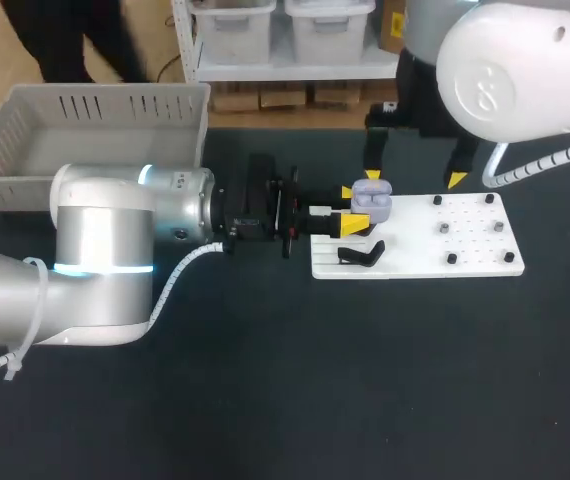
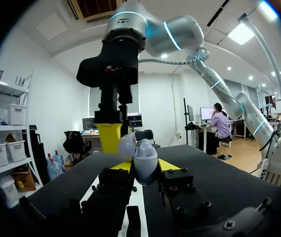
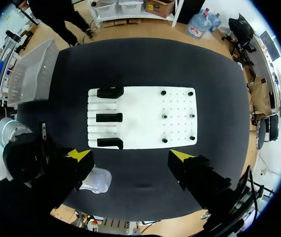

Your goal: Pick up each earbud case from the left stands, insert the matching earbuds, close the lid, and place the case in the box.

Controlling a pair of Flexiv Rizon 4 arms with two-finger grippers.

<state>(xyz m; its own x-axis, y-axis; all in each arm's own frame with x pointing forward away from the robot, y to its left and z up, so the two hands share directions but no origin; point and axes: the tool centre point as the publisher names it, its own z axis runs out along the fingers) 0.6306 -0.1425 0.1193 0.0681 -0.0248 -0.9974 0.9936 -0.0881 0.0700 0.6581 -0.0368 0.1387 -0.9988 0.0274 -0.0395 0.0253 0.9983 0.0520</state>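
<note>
Left hand (image 1: pixel 350 208): clamped from two sides on the earbud case (image 1: pixel 372 196), at the left end of the white board (image 1: pixel 415 262). Its body hides part of that end.
Earbud case: pale lilac, lid apparently raised. Contents are two earbuds.
Stands: only one black stand (image 1: pixel 362 255) is clear from the head view; the right wrist view shows three.
Right hand (image 1: pixel 414 177): fingers spread wide with nothing between them, over the board's far edge.
Small dark pieces (image 1: pixel 448 228): on the board's right half, too small to identify.
Box (image 1: pixel 95 105): grey, on the counter (image 1: pixel 265 380) well left of the board, near edge behind the left arm.

left arm (image 1: pixel 105 250) silver, cyan ring | spiral cable (image 1: pixel 180 275) | left gripper (image 1: pixel 350 210) black, yellow-tipped
</note>
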